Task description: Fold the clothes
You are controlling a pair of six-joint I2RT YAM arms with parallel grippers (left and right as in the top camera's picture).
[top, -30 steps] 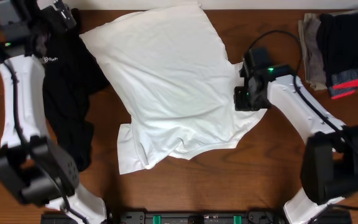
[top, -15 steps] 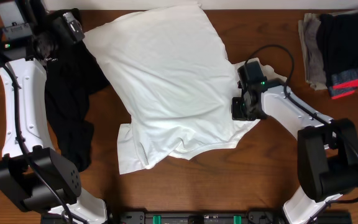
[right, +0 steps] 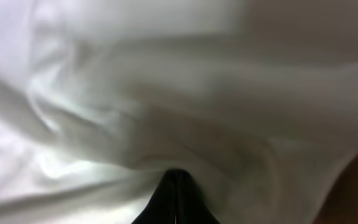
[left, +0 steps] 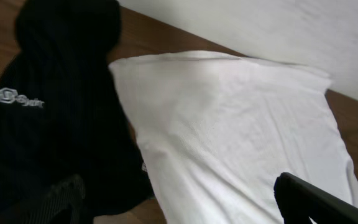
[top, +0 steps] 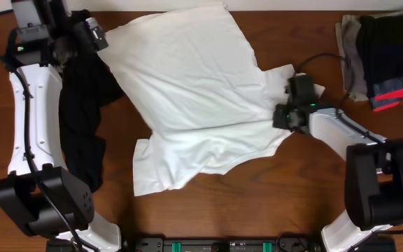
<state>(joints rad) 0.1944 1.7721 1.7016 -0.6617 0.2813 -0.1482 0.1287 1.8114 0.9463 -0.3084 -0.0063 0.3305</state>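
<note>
The clothes, one white T-shirt [top: 187,91], lie spread and creased across the middle of the table, plain side up. My right gripper [top: 280,115] is shut on the shirt's right edge, and the cloth runs taut toward it. In the right wrist view the closed fingertips [right: 176,177] pinch a fold of the white fabric [right: 135,93]. My left gripper [top: 98,31] hangs open over the shirt's far left corner. In the left wrist view the left gripper [left: 179,199] has its fingers wide apart, with the T-shirt [left: 229,124] below them and nothing held.
A black garment [top: 82,105] with a small white logo [left: 17,98] lies along the left, partly under the shirt's edge. A folded stack of grey, black and coral clothes [top: 383,56] sits at the far right. Bare wooden table [top: 257,203] shows in front.
My right gripper has moved right, dragging the shirt's right side out with it. My left gripper has shifted right, toward the shirt's far left corner.
</note>
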